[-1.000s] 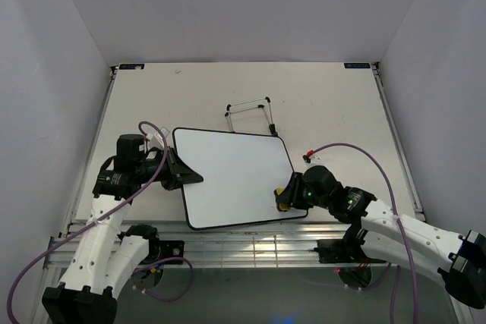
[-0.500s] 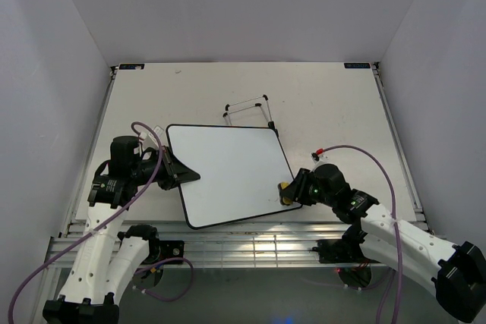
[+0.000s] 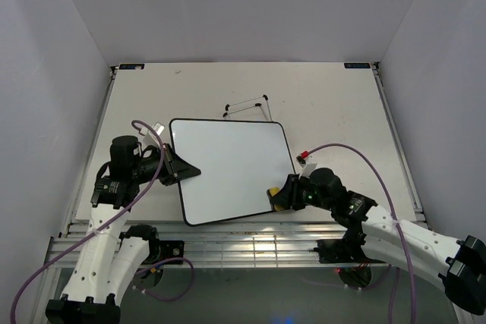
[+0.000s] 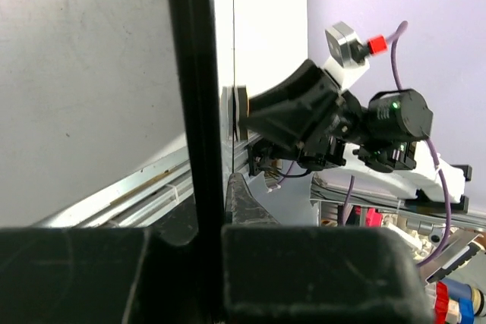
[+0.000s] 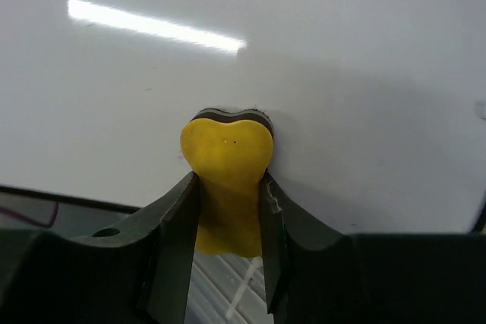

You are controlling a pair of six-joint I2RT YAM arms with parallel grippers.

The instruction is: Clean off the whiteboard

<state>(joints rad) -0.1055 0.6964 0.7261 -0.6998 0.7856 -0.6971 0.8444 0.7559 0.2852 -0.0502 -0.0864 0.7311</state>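
Observation:
The whiteboard, white with a thin black frame, is held up at a tilt near the table's front and shows no marks in the top view. My left gripper is shut on its left edge; the black frame runs between the jaws in the left wrist view. My right gripper is shut on the yellow bone-shaped eraser and presses its dark pad against the board near the front right corner. The eraser also shows in the top view.
The thin black wire stand lies on the table just behind the board. The table's front edge with metal rails lies right before the board. White walls enclose the table on three sides.
The board has turned and slid, its far edge now closer to the wire stand. My right gripper with the eraser swung to the board's right edge, then back left along its front right part.

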